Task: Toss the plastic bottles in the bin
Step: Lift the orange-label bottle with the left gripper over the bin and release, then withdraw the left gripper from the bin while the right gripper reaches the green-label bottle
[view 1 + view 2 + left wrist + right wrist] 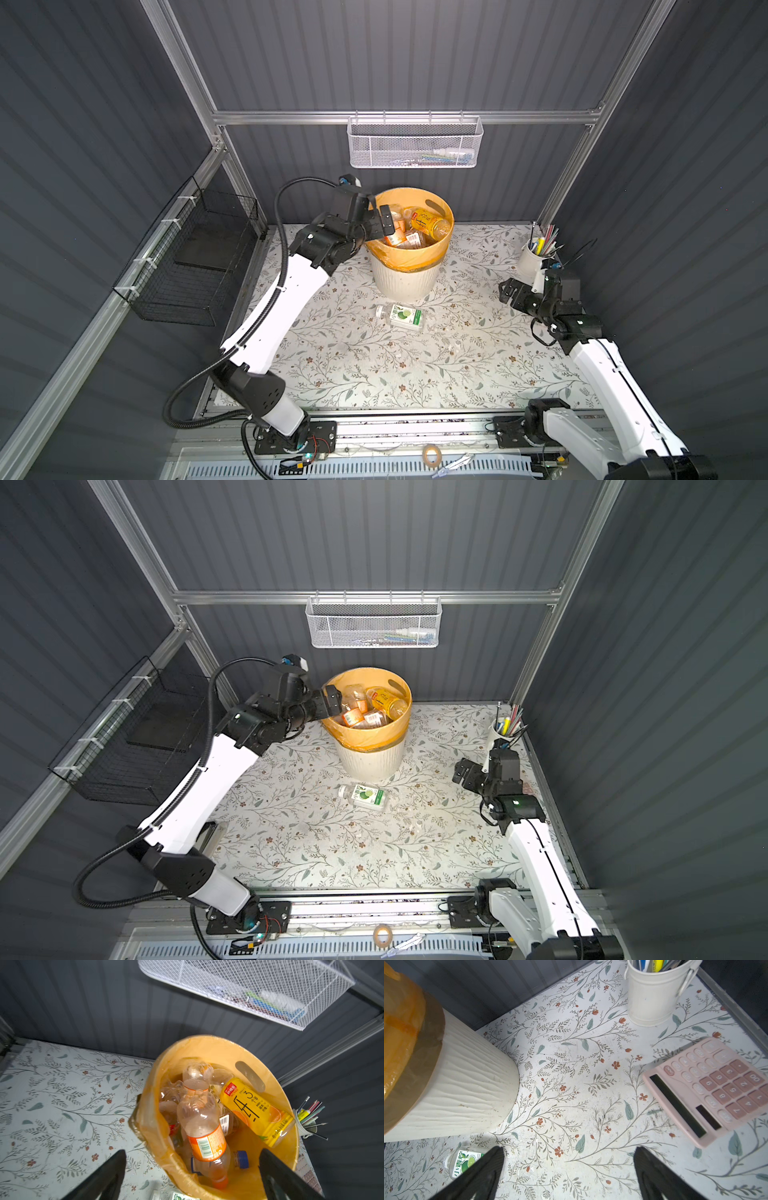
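The left tool (192,1159) is hanging, jaws apart and empty, over the bin (207,1043) of bottles (201,1122). The right tool (569,1155) is gaping too, hovering between 1 lime bottle (460,1161) and a calculator (708,1093).

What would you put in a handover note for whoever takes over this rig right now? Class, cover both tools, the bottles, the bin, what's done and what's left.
Tools: left tool open and empty, at the rim of the bin; right tool open and empty above the table, near the pen cup.
Done: several bottles lie in the bin, among them a yellow-labelled bottle and an orange-labelled bottle.
Left: one lime-labelled bottle lies on its side on the table in front of the bin, the only one seen outside it. It still has to go in.
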Tool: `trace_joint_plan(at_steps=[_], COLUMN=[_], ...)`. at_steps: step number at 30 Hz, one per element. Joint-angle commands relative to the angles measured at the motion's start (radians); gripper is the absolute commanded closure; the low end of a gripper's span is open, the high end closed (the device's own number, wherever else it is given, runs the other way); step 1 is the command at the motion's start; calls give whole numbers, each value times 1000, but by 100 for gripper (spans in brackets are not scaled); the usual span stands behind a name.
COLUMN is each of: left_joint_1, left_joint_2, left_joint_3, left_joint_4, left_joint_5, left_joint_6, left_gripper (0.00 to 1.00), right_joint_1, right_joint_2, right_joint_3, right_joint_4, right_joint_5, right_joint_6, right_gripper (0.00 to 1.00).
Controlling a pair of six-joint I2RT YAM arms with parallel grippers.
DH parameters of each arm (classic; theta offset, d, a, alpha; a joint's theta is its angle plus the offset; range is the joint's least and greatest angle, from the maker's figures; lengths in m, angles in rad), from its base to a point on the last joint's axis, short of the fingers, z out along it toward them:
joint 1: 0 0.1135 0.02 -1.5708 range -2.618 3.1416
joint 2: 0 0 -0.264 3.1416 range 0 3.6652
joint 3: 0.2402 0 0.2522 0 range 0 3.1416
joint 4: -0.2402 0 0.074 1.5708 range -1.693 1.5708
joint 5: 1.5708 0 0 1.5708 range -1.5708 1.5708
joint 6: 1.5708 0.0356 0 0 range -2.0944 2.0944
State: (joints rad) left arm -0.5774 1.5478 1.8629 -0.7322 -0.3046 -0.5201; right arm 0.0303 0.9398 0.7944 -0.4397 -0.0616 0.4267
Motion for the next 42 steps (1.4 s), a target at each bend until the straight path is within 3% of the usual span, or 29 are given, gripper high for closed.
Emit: trace_joint_plan(at_steps=[1, 8, 15, 18, 21, 28, 33, 42], left_joint_1=[14, 14, 15, 21, 62, 195, 268, 290], left_joint_2=[-61, -202, -399, -414, -361, -322, -349, -368], left_joint_3=[-93, -344, -684, -760, -771, -877, -962, -1011], left_joint_4=[-17, -86, -17, -2, -26, 52, 91, 103], left_joint_5=[-57, -129, -159, -155, -84, 55, 107, 134], left_joint_6=[-12, -113, -318, -342, -326, -270, -256, -235], left_gripper=[0, 0, 0, 0, 0, 0, 0, 0], right_joint_1=[-4, -4, 17, 106, 253, 526, 622, 703], right_joint_2=[1, 5, 21, 41, 93, 330, 487, 737], right_joint_3=[-6, -21, -74, -92, -83, -1, 74, 202], right_joint_4=[1, 17, 155, 193, 206, 203, 208, 252], right_joint_5=[-18, -33, -227, -217, -147, -49, -14, 2], right_joint_6=[12, 30, -1, -40, -109, -280, -365, -464], right_gripper=[1, 1, 1, 1, 1, 1, 1, 1])
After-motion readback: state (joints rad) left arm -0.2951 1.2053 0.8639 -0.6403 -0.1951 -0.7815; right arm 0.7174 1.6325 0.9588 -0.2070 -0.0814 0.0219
